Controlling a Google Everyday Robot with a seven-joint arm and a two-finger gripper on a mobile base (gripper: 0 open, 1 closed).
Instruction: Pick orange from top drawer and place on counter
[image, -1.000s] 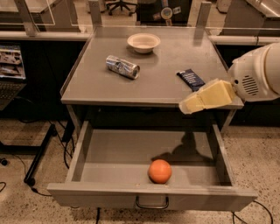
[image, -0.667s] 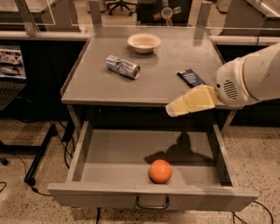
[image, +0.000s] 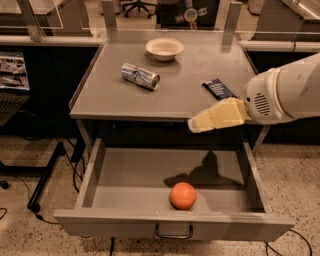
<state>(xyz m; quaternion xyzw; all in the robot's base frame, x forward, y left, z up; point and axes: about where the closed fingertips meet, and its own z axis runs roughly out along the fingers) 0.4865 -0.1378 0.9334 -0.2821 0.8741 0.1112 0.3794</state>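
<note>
The orange (image: 182, 195) lies on the floor of the open top drawer (image: 125, 180), near its front panel and just right of centre, above the loop handle (image: 173, 233). The counter (image: 115, 95) is the grey table top above the drawer. My gripper (image: 196, 124) reaches in from the right on a white arm, its cream-coloured fingers pointing left at the counter's front edge. It hangs above the drawer, higher than the orange and a little to its right. It holds nothing that I can see.
On the counter stand a white bowl (image: 164, 48) at the back, a crushed silver can (image: 140, 76) lying on its side, and a dark snack bar (image: 218, 89) at the right. A black stand leg (image: 42, 177) and cables lie on the floor at left.
The gripper and arm have moved left and slightly down, from the counter's right front corner towards the middle of its front edge. The orange has not moved.
</note>
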